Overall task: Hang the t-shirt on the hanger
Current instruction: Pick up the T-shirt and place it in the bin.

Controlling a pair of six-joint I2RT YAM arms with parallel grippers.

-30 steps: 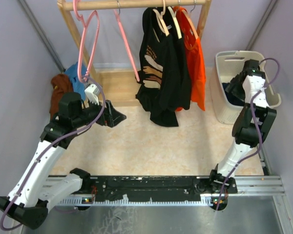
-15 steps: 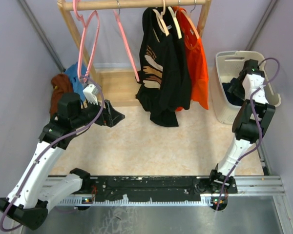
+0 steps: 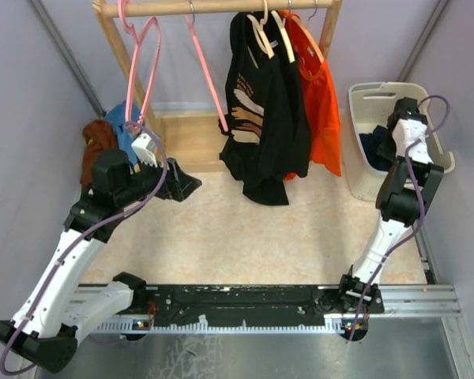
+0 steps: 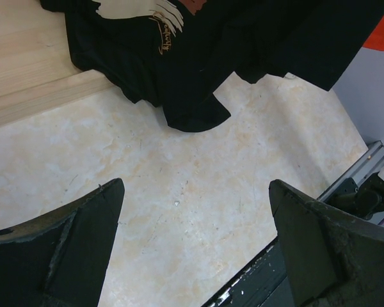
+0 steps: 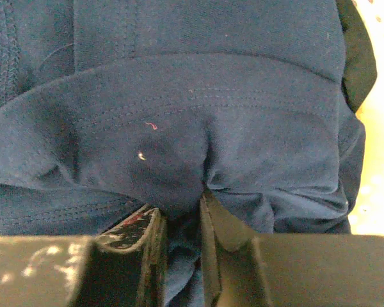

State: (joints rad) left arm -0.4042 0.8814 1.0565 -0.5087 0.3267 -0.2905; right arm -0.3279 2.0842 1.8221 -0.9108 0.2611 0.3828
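In the basket point(image 3: 379, 91), right fingers point(image 5: 148, 251) pinch the t-shirt point(image 5: 198, 121); left fingers point(image 4: 77, 240) gape over floor point(image 4: 198, 182).

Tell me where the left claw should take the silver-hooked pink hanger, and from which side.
Take the hanger on its lower pink arm, near the free bottom end. It hangs edge-on from the rail, slanting down toward the black shirt, which crowds its right side. So the open left claw probably does best coming in from the left, jaws across the thin bar.
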